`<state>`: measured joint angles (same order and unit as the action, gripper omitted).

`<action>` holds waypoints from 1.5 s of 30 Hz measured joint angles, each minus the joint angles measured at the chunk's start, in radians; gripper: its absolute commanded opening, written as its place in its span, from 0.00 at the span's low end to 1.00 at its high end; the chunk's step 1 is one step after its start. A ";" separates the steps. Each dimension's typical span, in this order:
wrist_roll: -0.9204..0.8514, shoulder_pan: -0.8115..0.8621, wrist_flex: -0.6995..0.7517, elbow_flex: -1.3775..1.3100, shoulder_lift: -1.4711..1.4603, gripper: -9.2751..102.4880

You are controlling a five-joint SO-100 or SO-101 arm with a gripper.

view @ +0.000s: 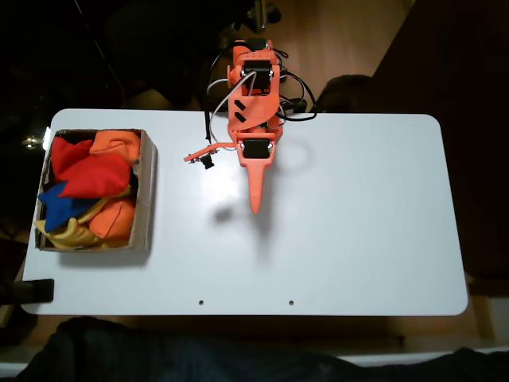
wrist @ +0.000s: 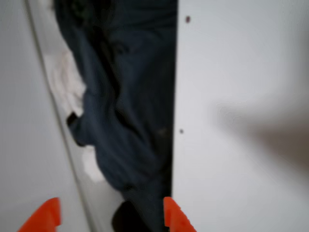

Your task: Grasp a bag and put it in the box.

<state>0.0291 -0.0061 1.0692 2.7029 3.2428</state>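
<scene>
Hand (view: 231,183) hangs empty over bare worktop (view: 358,239), right of the box (view: 148,183) in the fixed view, jaws spread wide; wrist view agrees, two orange fingertips (wrist: 46,215) apart with nothing between. Red bag (view: 94,177) is already lying in the box, upper middle of the pile, touching an orange bag (view: 116,144) above it and overlapping a blue one (view: 57,203); another orange bag (view: 115,216) and a bit of yellow (view: 70,233) sit lower down. A second red piece (view: 65,153) with an uneven outline sits at the box's top-left. The bag looks plump, pillow-like, bright red fabric. My read: light, soft, filling shifts under the pads, cloth not slippery, not fragile. Best to pinch across the plump middle or a bunched edge; corners likely sag. No loose bag on the worktop, so it looks done or nearly.
</scene>
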 measured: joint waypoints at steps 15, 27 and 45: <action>-0.018 0.005 0.015 0.133 0.048 0.20; -0.060 0.020 0.043 0.206 0.049 0.08; -0.063 0.020 0.114 0.268 0.048 0.08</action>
<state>-0.0337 0.0138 1.1827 2.9713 3.2904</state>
